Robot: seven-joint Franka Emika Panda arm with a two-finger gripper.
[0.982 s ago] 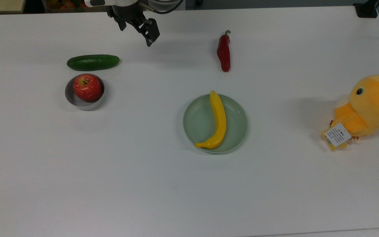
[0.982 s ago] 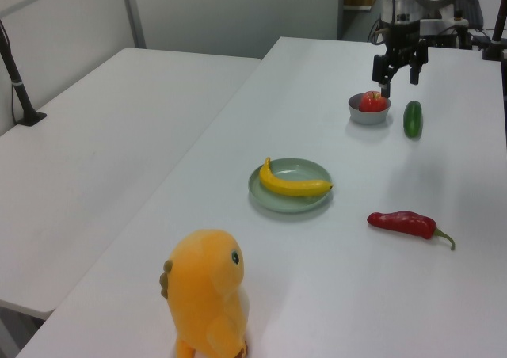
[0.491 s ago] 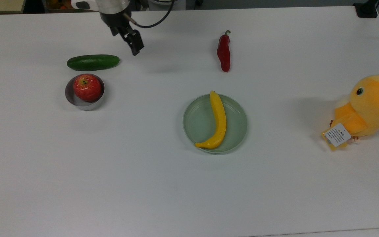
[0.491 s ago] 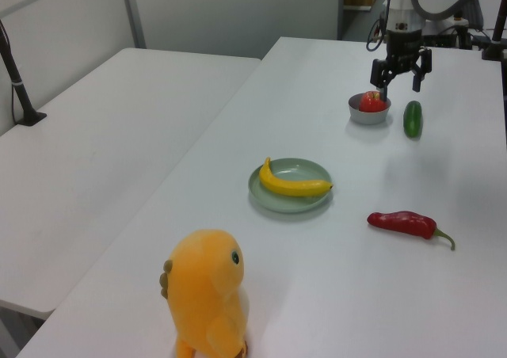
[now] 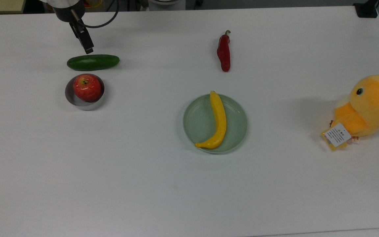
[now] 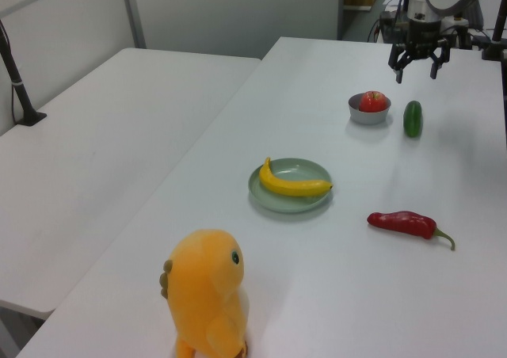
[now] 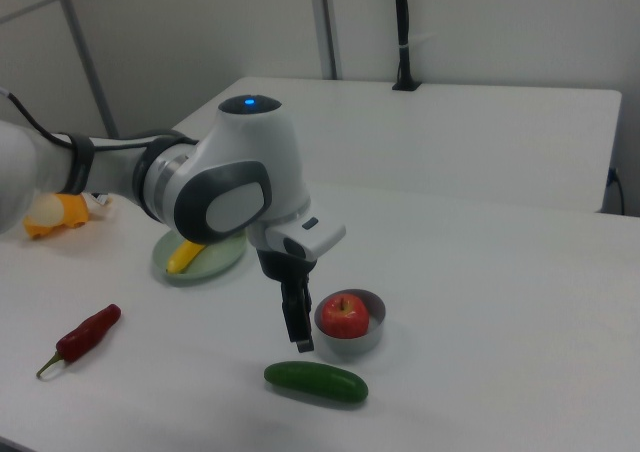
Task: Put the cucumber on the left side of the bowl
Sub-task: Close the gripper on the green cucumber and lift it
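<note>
Moved since a second ago: the gripper (image 5: 87, 44), which has travelled toward the top view's left and now hangs just above the far side of the cucumber (image 5: 93, 62), not touching it. Fingers spread apart, as the left view shows, nothing held.

Cucumber: flat on the counter (image 5: 163, 184), long axis running left to right in the top view, just beyond the bowl (image 5: 69, 97) and apart from its rim. Unmoved.

Bowl: silver, holds a red apple (image 5: 87, 87).

Other items: red chili pepper (image 5: 223, 52), banana (image 5: 218, 121) on a pale green plate (image 5: 235, 131), orange plush toy (image 5: 368, 107). All well apart from the work area.

Step in hand, as judged: approach to grasp. Best done by centring over the cucumber's middle, fingers straddling its narrow width, then descending straight down; an off-centre grip on the smooth rounded skin may let it roll or pivot toward the bowl.
</note>
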